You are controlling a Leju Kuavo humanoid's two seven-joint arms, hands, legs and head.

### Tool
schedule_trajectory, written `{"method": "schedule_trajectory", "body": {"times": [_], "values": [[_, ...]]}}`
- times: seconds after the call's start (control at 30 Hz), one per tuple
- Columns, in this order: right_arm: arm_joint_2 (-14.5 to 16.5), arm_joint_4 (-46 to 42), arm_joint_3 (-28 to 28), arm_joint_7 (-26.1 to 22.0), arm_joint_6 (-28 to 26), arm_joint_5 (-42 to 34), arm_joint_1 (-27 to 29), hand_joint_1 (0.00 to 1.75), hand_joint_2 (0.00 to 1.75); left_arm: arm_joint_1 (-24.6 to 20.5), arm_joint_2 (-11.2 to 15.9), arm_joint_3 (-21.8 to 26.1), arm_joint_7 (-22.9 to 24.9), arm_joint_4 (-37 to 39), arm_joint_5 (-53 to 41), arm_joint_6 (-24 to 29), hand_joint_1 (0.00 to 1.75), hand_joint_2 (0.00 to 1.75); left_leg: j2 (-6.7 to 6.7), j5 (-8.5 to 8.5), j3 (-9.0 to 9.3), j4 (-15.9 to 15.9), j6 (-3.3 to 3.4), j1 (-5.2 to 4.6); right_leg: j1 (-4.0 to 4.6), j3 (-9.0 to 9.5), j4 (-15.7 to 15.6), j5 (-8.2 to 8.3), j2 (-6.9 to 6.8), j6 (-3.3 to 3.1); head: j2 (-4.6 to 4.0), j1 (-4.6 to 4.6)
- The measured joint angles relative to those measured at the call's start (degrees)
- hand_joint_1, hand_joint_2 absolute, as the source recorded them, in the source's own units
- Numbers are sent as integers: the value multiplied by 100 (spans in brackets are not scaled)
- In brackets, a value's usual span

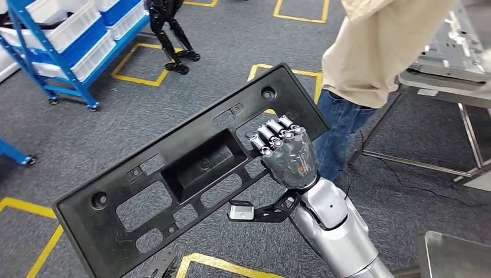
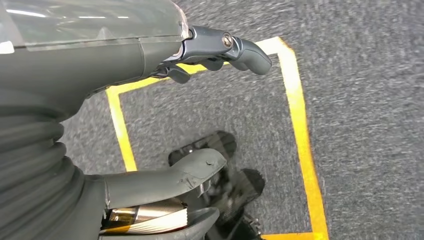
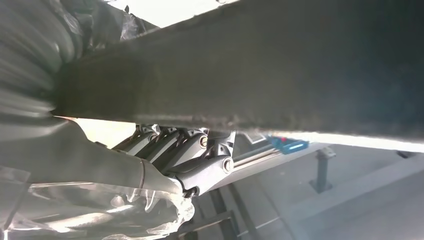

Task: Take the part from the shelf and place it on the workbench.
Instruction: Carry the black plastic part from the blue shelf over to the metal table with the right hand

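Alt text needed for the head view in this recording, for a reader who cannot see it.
The robot's right hand grips a long black plastic part with many cut-outs, held tilted above grey carpet with yellow floor markings. A person stands beside a metal workbench at right; a blue shelf of white bins is at upper left.

Grey carpeted floor (image 1: pixel 243 40) carries yellow taped squares (image 1: pixel 139 78). A blue wheeled shelf rack (image 1: pixel 63 46) stands far left; a metal workbench (image 1: pixel 451 87) stands far right, metal parts on it.
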Motion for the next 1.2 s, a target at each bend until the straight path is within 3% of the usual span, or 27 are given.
{"method": "schedule_trajectory", "body": {"times": [0.07,0.13,0.2,0.27,0.33,0.37,0.43,0.5,0.57,0.6,0.67,0.7,0.77,0.83,0.87,0.9,0.97,1.0,1.03,1.1,1.17,1.2], "values": [[2,-1,1,2,-1,-1,-11,175,175,-1,7,0,2,0,2,-7,0,175,-148,25,100,-246,34,-4,-18,-57,13,27,120,68,0,1],[1,-3,2,7,-2,-1,-12,175,175,-6,2,0,3,-1,5,-15,0,175,-44,56,108,-291,85,-3,-37,-97,0,56,215,141,0,-1],[-2,-3,1,13,-2,-1,-20,175,175,-26,-2,0,2,1,11,-19,0,175,89,101,126,-356,160,20,-13,-178,153,-60,14,195,0,13],[-3,-3,2,16,-2,-2,-33,175,175,-27,3,0,-1,2,19,-19,0,175,227,123,131,-386,208,14,-2,-433,717,-389,-330,229,0,36],[-5,-2,2,19,-2,-2,-24,175,175,-4,12,0,-1,2,23,-19,0,175,373,118,122,-380,227,-3,-23,-729,1371,-657,-452,255,0,44],[-7,-1,2,22,-1,-2,-15,175,175,4,15,0,0,2,24,-21,0,175,449,112,121,-375,231,-7,-34,-778,1495,-655,-470,264,0,44],[-10,-1,2,29,0,1,-5,175,175,3,18,0,0,2,25,-30,0,175,583,94,125,-363,227,-11,-45,-593,1178,-401,-522,265,0,44],[-10,-1,2,43,-1,2,-11,175,175,-4,17,0,-1,2,26,-40,0,175,692,62,143,-346,200,-31,-4,-188,429,-105,-760,229,0,45],[-10,-2,2,55,-2,1,-21,175,175,-3,18,0,-2,2,27,-45,0,175,796,37,157,-335,158,-64,58,21,0,-17,-952,177,0,44],[-10,-3,2,57,-2,0,-23,175,175,-2,19,0,-2,2,27,-48,0,175,855,30,163,-335,134,-78,85,20,-33,-33,-955,156,0,43],[-10,-3,3,58,-2,-2,-21,175,175,-2,22,0,-2,2,27,-50,0,175,945,-2,181,-327,82,-74,58,9,-51,-8,-813,109,0,43],[-11,-4,4,57,-2,-4,-21,175,175,-6,25,0,-4,2,27,-51,0,175,891,-68,167,-266,50,-65,37,16,-71,7,-744,82,0,42],[-11,-4,4,57,-1,-15,-23,175,175,-8,31,0,-10,2,27,-52,0,175,624,-369,-25,183,-3,-34,0,30,-101,36,-615,29,0,41],[-12,1,4,55,0,-25,-20,175,175,12,34,0,-12,2,27,-56,0,175,408,-697,-365,910,-28,-21,-2,15,-92,45,-473,4,0,40],[-12,5,4,52,0,-26,-13,175,175,26,36,0,-11,2,27,-59,0,175,374,-741,-481,1142,-32,-18,-1,9,-82,46,-395,2,0,40],[-12,12,4,50,0,-26,-6,175,175,37,37,0,-11,2,27,-61,0,175,358,-680,-513,1189,-32,-16,-1,3,-68,46,-315,3,0,40],[-12,24,4,49,0,-30,0,175,175,38,41,0,-12,2,28,-66,0,175,292,-292,-286,670,-22,-2,-7,-3,-30,38,-156,15,0,40],[-12,27,4,49,0,-34,-1,175,175,29,43,0,-13,2,30,-68,0,175,156,-140,-129,323,-15,15,-8,-15,-7,33,-87,34,0,41],[-11,29,5,49,0,-39,-7,175,175,21,45,0,-14,2,31,-70,0,175,22,-35,2,27,-8,31,-7,-38,23,30,-19,59,0,43],[-7,29,6,50,0,-43,-14,175,175,22,46,0,-15,2,32,-77,0,175,-156,-25,91,-183,14,38,-18,-93,45,48,93,127,0,43],[-4,28,7,54,0,-42,-9,175,175,27,42,0,-16,2,31,-81,0,175,-55,9,98,-213,72,31,-41,-134,36,77,198,196,0,41],[-5,27,7,57,-1,-41,-4,175,175,22,40,0,-17,2,30,-81,0,175,8,30,104,-235,111,32,-35,-161,69,52,153,224,0,45]]}}
